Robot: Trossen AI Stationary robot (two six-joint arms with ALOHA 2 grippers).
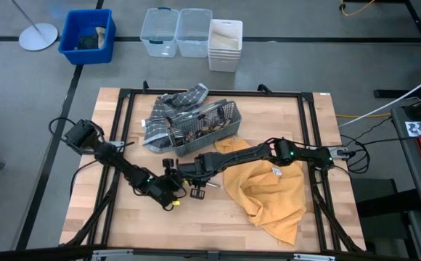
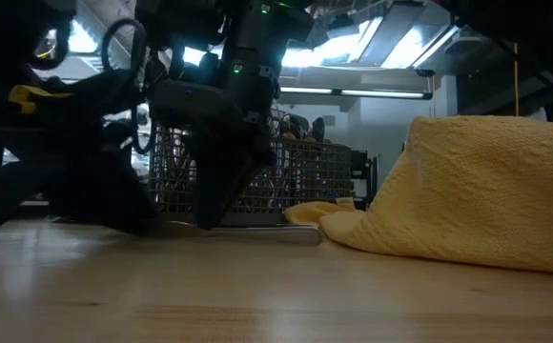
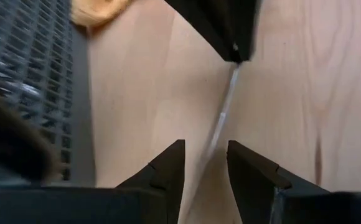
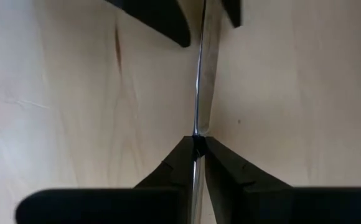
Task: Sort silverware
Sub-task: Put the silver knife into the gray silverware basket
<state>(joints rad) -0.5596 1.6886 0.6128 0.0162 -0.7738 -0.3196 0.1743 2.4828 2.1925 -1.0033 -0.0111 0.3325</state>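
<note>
Right gripper (image 4: 198,144) pinches knife (image 4: 204,74) between left gripper's (image 3: 205,155) fingers.

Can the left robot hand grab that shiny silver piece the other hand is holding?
Probably yes. The left gripper is open, with the silverware piece running between its fingers; the right gripper pinches it near the middle, and nothing blocks it.

The table (image 1: 268,225) is pale wood with a smooth, faintly glossy finish and fine grain, framed by matt black metal rails (image 1: 127,109). On it, the grey wire-mesh caddy (image 1: 210,123) is dull metal, a grey checked cloth (image 1: 170,105) lying just beside it looks soft and woven, and the yellow towel (image 1: 268,188) near the caddy is rough, nubby terry. The slim piece of silverware (image 4: 200,81) is bright polished metal, pinched by the right hand (image 4: 199,146), whose dark fingers (image 4: 168,171) look like matt plastic, as do those of the left hand (image 3: 205,163).
</note>
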